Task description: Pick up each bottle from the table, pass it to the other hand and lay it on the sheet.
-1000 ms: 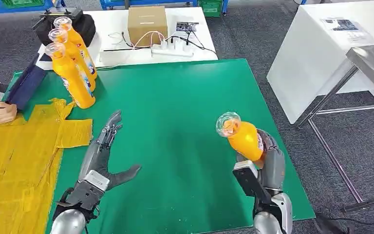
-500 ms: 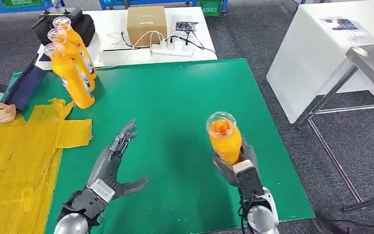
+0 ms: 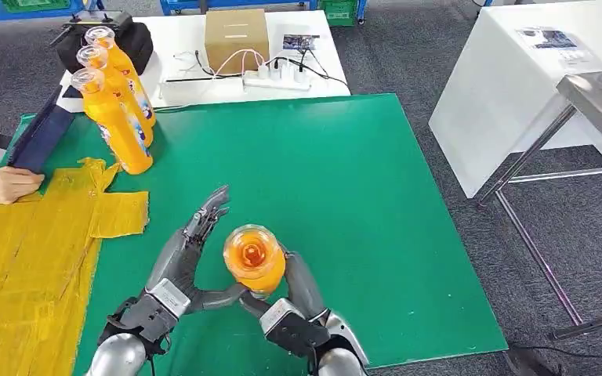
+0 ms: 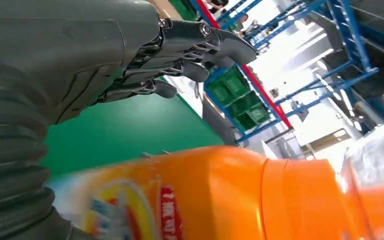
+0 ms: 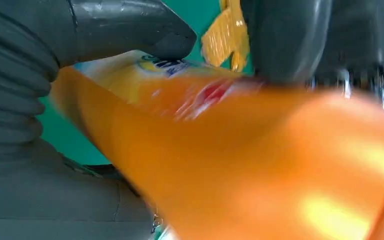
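Note:
My right hand [image 3: 294,301] grips an orange bottle [image 3: 255,258] upright over the near middle of the green mat [image 3: 321,172], its clear cap facing up. The right wrist view has the bottle [image 5: 260,160] blurred against that hand's thumb [image 5: 125,25]. My left hand [image 3: 184,262] stands open right beside the bottle, fingers stretched out along its left side and thumb under it. In the left wrist view the bottle [image 4: 220,195] lies just off the spread fingers [image 4: 195,50]. Three more orange bottles [image 3: 114,102] stand at the mat's far left. The yellow sheet [image 3: 23,258] covers the left side.
A person's hand [image 3: 4,186] rests on the sheet's far left edge beside a dark blue folder [image 3: 39,137]. Behind the mat a white table [image 3: 204,70] carries a cardboard box [image 3: 237,39], a power strip and a black bag. A metal table frame [image 3: 564,188] stands to the right.
My right hand has carried the bottle leftward from the mat's right side to the near middle, up against the left hand. The left hand shifted slightly right and stayed open.

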`<state>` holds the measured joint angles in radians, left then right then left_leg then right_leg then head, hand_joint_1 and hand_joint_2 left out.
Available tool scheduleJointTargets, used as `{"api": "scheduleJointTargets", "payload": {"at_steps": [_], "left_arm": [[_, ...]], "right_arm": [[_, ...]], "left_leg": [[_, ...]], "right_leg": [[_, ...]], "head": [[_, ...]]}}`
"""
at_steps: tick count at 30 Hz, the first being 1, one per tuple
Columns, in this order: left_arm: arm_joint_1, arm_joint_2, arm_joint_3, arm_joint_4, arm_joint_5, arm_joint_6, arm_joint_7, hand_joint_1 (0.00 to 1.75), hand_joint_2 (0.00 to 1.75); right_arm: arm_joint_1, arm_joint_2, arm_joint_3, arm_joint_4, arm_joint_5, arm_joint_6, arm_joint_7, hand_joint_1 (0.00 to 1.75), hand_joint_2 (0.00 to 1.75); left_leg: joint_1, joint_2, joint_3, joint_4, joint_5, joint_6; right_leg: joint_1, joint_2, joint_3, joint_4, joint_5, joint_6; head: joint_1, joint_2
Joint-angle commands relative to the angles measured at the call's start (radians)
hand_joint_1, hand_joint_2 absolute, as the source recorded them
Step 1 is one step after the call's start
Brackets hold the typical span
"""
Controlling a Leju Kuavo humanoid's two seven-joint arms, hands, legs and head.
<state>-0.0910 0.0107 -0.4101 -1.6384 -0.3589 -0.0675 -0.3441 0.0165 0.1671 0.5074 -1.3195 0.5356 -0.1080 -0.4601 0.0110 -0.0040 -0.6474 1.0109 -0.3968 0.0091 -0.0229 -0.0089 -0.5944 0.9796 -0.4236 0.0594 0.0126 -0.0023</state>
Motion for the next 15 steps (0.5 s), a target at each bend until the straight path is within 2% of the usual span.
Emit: {"api": "scheduleJointTargets", "payload": {"at_steps": [1,5,6,7,15], "left_arm": [[-0.086,0.001,0.001,0.097,0.037,0.012,0.003,0.00,1.75],[-0.096,0.001,-0.008,0.102,0.038,0.012,0.004,0.00,1.75],[-0.091,-0.004,-0.031,0.098,0.028,0.021,-0.005,1.55,1.75],[-0.088,-0.002,-0.037,0.098,0.026,0.025,-0.007,1.75,1.75],[-0.085,-0.004,-0.044,0.106,0.025,0.029,-0.007,1.75,1.75]], "right_arm": [[-0.078,-0.028,0.104,0.175,-0.025,-0.012,0.000,1.75,1.75],[-0.082,-0.028,0.105,0.186,-0.028,-0.021,-0.003,1.75,1.75],[-0.072,-0.034,0.104,0.168,-0.037,-0.031,-0.006,1.75,1.75],[-0.066,-0.037,0.104,0.157,-0.038,-0.032,-0.003,1.75,1.75],[-0.061,-0.038,0.100,0.147,-0.048,-0.028,0.002,1.75,1.75]], "left_leg": [[0.001,0.000,0.005,-0.001,-0.001,0.000],[0.001,0.000,0.005,-0.001,-0.001,0.000],[0.001,0.000,0.005,-0.001,-0.001,0.000],[0.001,0.000,0.005,-0.001,-0.001,0.000],[0.001,0.000,0.005,-0.001,-0.001,0.000]], "right_leg": [[0.001,0.000,0.006,-0.001,-0.001,-0.003],[0.001,0.000,0.006,-0.001,-0.001,-0.003],[0.001,0.000,0.006,-0.001,-0.001,-0.003],[0.001,0.000,0.006,-0.001,-0.001,-0.003],[0.001,0.000,0.006,-0.001,-0.001,-0.003]], "head": [[0.000,0.000],[0.000,0.000],[0.000,0.000],[0.000,0.000],[0.000,0.000]]}}
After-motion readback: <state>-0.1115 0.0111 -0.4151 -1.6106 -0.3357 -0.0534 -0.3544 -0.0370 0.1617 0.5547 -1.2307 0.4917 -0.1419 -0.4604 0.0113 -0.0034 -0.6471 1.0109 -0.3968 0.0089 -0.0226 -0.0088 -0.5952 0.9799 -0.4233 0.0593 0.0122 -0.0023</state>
